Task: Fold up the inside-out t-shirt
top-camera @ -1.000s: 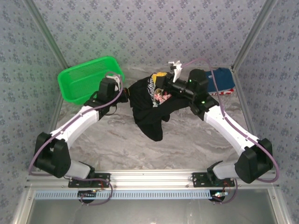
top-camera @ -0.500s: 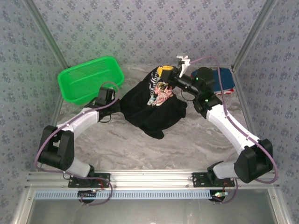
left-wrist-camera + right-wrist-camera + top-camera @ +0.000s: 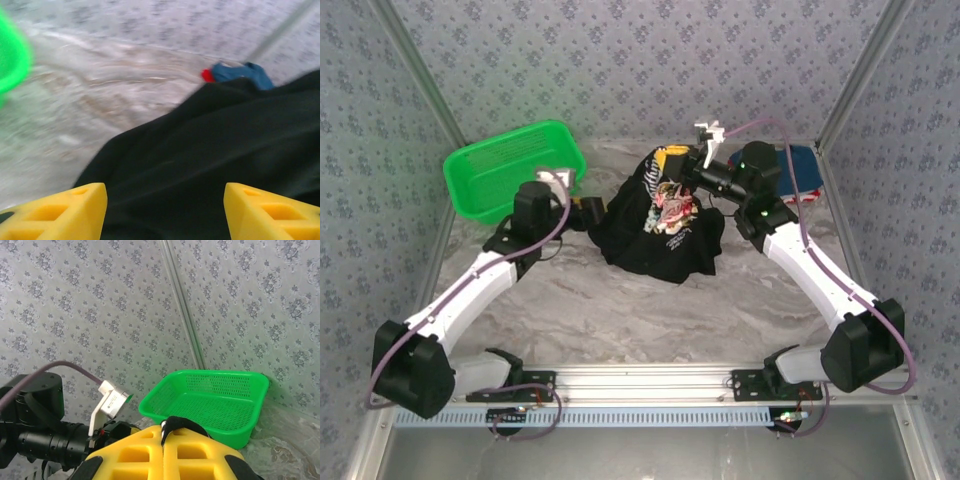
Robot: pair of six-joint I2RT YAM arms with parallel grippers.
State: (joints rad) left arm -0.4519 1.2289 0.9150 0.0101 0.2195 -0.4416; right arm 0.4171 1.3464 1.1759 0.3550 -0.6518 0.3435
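The left gripper (image 3: 165, 212) has just let go. Its yellow jaws stand wide, with the inside-out t-shirt (image 3: 660, 235) hanging in the air just ahead of it. The right gripper (image 3: 162, 437) stays pinched shut on a black fold, holding that side up. The left likely needs a fresh grasp before folding.

Grey-blue floral wallpaper (image 3: 640, 60) covers the walls across the top and both sides of the frame. Slanting metal posts (image 3: 849, 90) mark the corners. Lower centre, the pale marbled bench (image 3: 620, 310) ends at an aluminium rail (image 3: 640, 380). The light is even.
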